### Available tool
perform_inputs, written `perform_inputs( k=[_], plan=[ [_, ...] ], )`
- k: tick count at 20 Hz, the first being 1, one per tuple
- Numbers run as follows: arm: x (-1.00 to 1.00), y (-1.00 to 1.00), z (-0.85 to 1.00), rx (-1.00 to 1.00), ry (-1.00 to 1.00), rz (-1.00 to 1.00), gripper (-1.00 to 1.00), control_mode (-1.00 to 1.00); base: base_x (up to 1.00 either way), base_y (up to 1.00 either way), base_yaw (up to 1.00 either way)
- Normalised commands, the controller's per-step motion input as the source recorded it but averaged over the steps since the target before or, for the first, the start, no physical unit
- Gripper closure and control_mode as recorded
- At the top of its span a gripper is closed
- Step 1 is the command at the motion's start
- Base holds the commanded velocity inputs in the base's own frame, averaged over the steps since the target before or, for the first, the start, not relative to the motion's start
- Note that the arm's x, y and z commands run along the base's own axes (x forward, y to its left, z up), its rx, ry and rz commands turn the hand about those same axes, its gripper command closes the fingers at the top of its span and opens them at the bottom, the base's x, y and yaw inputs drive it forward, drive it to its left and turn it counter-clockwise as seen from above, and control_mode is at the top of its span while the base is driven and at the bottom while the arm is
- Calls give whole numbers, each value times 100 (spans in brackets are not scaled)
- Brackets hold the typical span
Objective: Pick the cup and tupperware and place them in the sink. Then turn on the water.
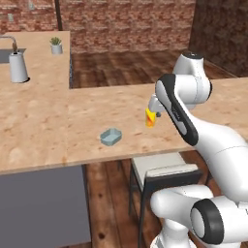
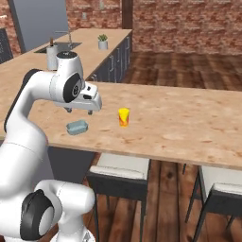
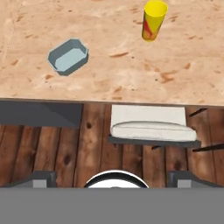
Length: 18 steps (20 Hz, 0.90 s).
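Seemingly unlabelled, cup stands near tupperware.

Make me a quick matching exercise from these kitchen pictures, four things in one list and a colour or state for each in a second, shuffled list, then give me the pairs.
Things:
1. cup
2. tupperware
3. gripper
4. paper-towel roll

Descriptions:
A. open, holding nothing
B. yellow with a red-orange band
C. tall and white, near the sink
D. pale blue-grey, shallow, empty

Pairs: 1-B, 2-D, 3-A, 4-C
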Motion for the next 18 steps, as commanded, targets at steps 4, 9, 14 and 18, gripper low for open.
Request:
perform_inputs(
  k=[4, 9, 14, 18],
  plan=[
    [0, 0, 0, 0, 0, 0, -100, 100, 44, 1, 0],
    [0, 0, 0, 0, 0, 0, -100, 100, 39, 0, 0],
    [0, 0, 0, 0, 0, 0, -100, 100, 34, 0, 0],
    [0, 0, 0, 0, 0, 0, -100, 100, 39, 0, 0]
  ],
)
